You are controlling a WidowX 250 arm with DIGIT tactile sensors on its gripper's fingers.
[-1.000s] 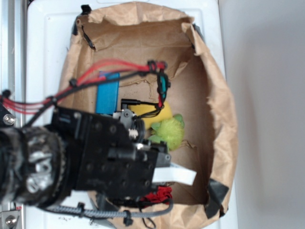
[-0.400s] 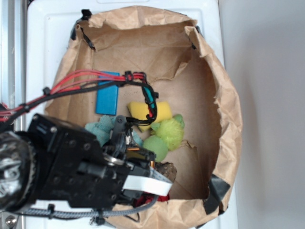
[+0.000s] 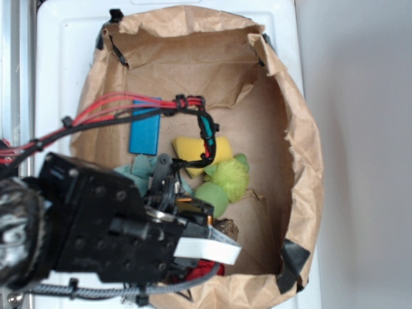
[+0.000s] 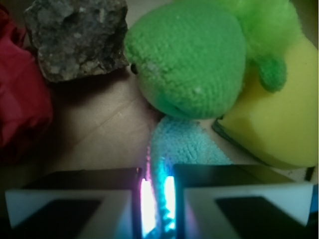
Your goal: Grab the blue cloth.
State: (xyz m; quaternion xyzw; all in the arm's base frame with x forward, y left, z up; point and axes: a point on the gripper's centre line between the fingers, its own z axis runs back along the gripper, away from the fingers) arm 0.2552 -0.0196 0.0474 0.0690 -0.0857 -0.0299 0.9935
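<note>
The gripper (image 4: 157,199) pinches the unlabelled blue cloth (image 4: 179,147).

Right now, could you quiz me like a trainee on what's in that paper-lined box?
1. True or false: the blue cloth is pinched between the jaws of the gripper.
2. Which thing touches the yellow sponge in the wrist view? A) the grey rock B) the green plush toy C) the red cloth
3. Fill in: the flat rigid block near the box's left wall is coloured ____.

Key: 1 true, a strip of it runs between the nearly closed jaws. 2 B. 3 blue.
</note>
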